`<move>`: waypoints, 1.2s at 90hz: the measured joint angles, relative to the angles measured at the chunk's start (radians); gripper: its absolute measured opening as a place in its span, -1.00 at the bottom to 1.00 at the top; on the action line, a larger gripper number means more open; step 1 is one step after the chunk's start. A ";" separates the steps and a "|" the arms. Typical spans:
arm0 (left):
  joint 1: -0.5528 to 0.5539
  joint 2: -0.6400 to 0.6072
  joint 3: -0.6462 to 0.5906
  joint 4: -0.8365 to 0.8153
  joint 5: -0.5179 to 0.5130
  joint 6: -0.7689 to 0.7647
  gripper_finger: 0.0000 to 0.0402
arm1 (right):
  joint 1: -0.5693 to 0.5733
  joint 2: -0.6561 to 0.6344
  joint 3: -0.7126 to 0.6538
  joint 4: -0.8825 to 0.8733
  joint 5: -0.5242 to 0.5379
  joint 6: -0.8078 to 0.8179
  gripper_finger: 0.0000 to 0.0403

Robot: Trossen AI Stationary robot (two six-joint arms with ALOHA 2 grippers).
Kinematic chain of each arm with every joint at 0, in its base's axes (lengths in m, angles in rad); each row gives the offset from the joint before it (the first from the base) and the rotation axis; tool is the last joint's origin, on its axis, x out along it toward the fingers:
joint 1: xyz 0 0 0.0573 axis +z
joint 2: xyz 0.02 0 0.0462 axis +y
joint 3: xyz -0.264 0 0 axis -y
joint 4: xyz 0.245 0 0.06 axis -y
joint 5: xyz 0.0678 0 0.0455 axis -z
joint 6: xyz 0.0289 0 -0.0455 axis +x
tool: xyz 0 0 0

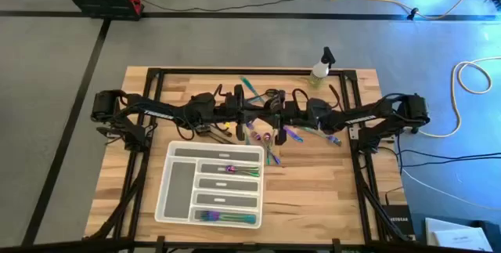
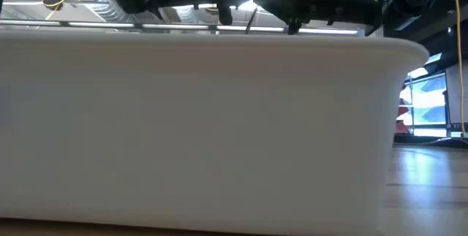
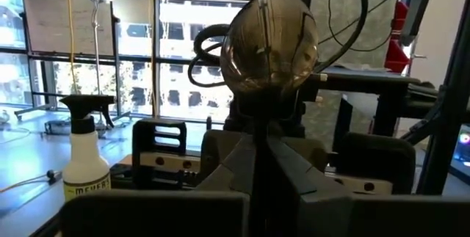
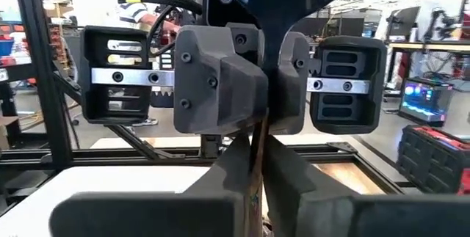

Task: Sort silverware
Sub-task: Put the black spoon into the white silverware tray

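A few forks point(image 1: 243, 171) lie in the tray point(image 1: 167, 198); many spoons point(image 1: 262, 135) wait mid-desk. The left gripper point(image 3: 266, 167) pinches a spoon point(image 3: 270, 46), and the right gripper point(image 4: 257, 160) pinches a thin utensil point(image 4: 256, 156).

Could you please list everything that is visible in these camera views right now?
Tray: one, translucent white, table front.
Silverware: several, iridescent and dark, loose at table centre, some in tray slots.
Spoon: one, dark, upright in the left gripper.
Spray bottle: one, pale with dark nozzle, table back edge.
Table: one, light wood.
Left gripper: shut on the spoon, mid-table.
Right gripper: shut on a slim utensil, facing the left.
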 joint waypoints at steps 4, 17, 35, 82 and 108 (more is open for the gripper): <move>0.000 0.000 0.000 -0.003 0.000 0.000 -1.00 | 0.000 0.000 0.000 0.000 0.004 -0.001 -0.94; 0.000 0.000 0.000 -0.011 -0.001 -0.002 -1.00 | 0.000 0.001 0.000 -0.002 0.008 -0.002 -0.92; 0.000 0.000 0.000 -0.012 -0.001 -0.002 -1.00 | 0.000 0.001 0.000 -0.001 0.010 -0.002 -0.95; 0.007 0.000 0.000 -0.021 0.000 -0.067 -0.96 | 0.000 0.001 -0.001 -0.002 0.011 -0.001 -0.94; 0.017 -0.001 0.002 -0.047 0.009 -0.099 -0.64 | -0.001 0.001 -0.002 -0.007 0.019 -0.004 -0.94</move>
